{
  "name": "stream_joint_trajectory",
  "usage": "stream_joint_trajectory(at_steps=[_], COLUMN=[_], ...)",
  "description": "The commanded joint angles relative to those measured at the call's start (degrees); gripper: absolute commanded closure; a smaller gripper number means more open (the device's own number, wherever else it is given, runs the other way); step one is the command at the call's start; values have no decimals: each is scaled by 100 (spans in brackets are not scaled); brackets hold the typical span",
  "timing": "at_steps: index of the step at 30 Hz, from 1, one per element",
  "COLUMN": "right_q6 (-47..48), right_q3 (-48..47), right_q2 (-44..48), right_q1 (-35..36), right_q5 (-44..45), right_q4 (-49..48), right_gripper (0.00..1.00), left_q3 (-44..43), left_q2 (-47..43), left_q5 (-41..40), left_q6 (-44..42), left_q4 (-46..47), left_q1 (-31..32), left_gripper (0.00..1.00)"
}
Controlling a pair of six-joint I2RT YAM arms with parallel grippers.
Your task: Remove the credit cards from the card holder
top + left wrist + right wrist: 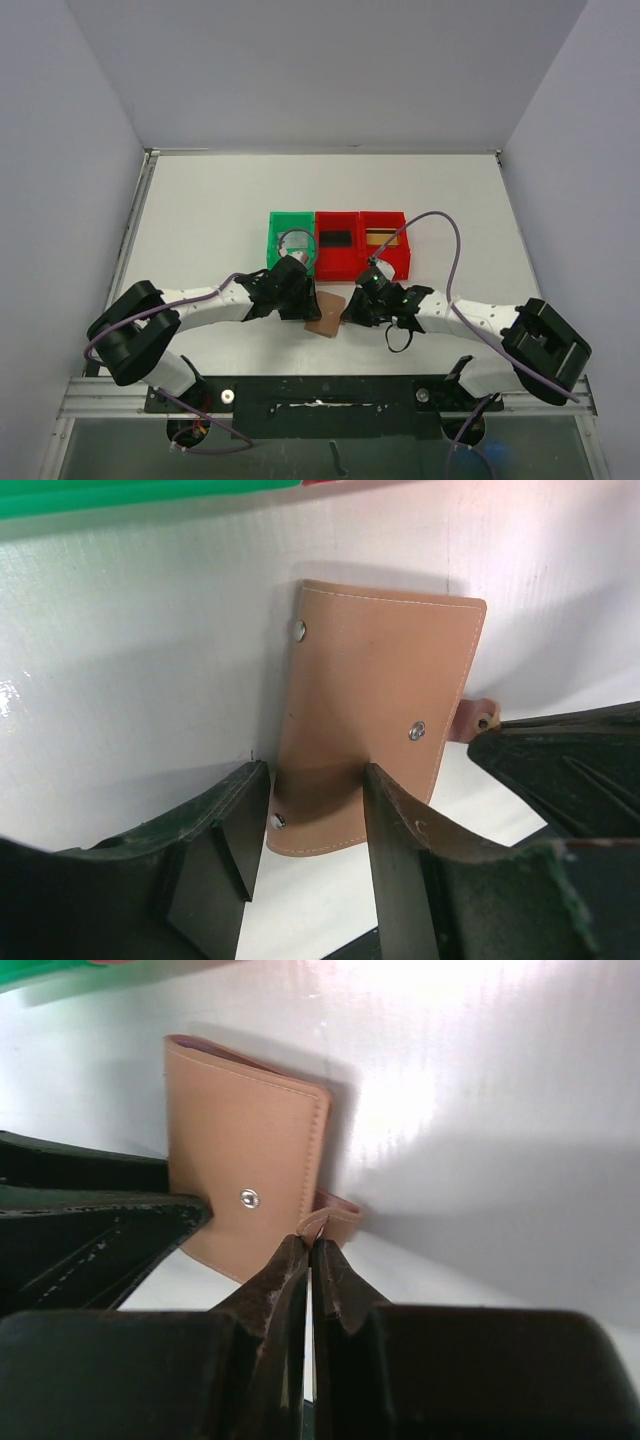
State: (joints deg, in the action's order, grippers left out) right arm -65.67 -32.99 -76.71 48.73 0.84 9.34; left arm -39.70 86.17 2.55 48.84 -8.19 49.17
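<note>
Card holder [375,680] lies just before the middle red bin [337,272], which apparently holds a black card [337,239]. Right gripper [312,1250] is pinched onto the holder's tab [318,1222]. Left gripper [310,810] stands with jaws apart, astride the holder's near edge.

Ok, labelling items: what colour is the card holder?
The card holder is tan; left wrist view.
</note>
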Motion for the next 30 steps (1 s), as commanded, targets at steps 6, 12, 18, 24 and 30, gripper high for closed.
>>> stream_joint_trajectory(at_steps=[6,12,18,24,30], right_q6=[-153,-78,-32,-261,-475], right_q3=[-311,-156,45,286,490], right_q2=[663,853,857,628,385], right_q1=[31,-50,-48,-52,-48], right_q5=[913,864,342,78,82], right_q4=[1406,1386,523,-131,-403], right_gripper=[82,76,68,66,73], left_q3=[-24,-10,-95,-69,-12], left_q2=[-126,-179,-163,-177,-279], left_q5=[-174,-105,-121,-65,-63], left_q6=[-164,-234,-367,-325,-289], left_q4=[-304,-253,-358,-323,-333], left_q1=[34,38,32,35,32], left_gripper=[57,57,56,56,56])
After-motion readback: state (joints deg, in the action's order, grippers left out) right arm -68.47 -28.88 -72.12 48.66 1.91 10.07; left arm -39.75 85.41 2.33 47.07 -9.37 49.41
